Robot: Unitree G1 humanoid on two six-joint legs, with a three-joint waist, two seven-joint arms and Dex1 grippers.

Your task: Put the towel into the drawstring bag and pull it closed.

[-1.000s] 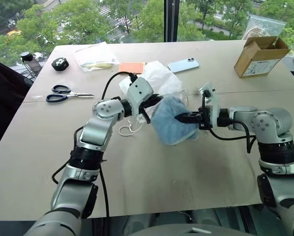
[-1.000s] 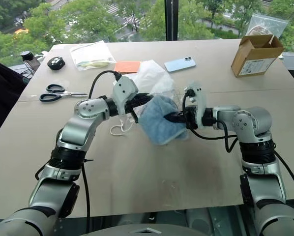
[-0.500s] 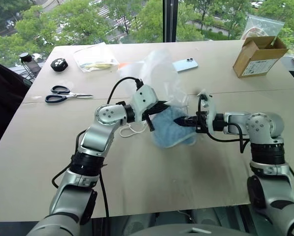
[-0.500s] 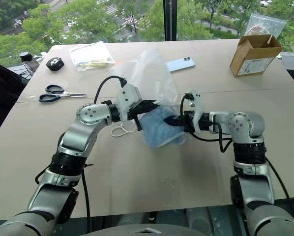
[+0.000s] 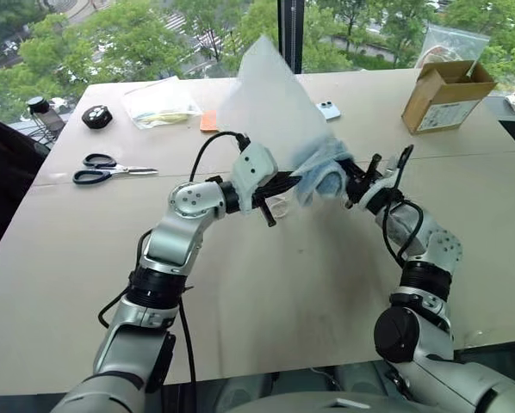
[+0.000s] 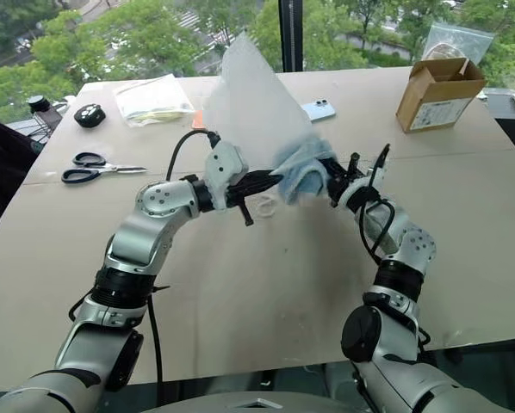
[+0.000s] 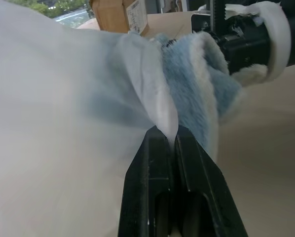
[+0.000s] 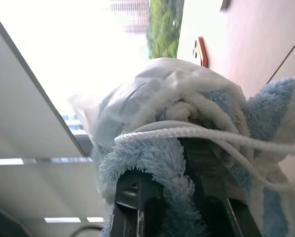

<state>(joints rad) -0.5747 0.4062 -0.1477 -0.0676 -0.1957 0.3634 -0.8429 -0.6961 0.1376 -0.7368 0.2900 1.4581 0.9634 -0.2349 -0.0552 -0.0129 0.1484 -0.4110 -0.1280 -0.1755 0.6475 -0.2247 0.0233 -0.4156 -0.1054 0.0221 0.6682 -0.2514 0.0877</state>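
Half the towel [image 5: 319, 169] sits at the drawstring bag [image 5: 270, 101] mouth, both raised over the table [image 5: 266, 284]; my left gripper [image 7: 168, 143] pinches the rim, right gripper [image 5: 344, 179] clamps towel — a snagged cord [image 8: 197, 133] could drag it out

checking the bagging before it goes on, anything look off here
The towel bulges out of the bag mouth, only partly in. The bag stands up off the table, pinched by the left gripper; the right gripper grips the towel.

Two head cameras look forward and down over the desk [image 5: 85, 258], sharing almost the same scene. Wrist cameras sit tight against the towel [image 7: 197, 94].
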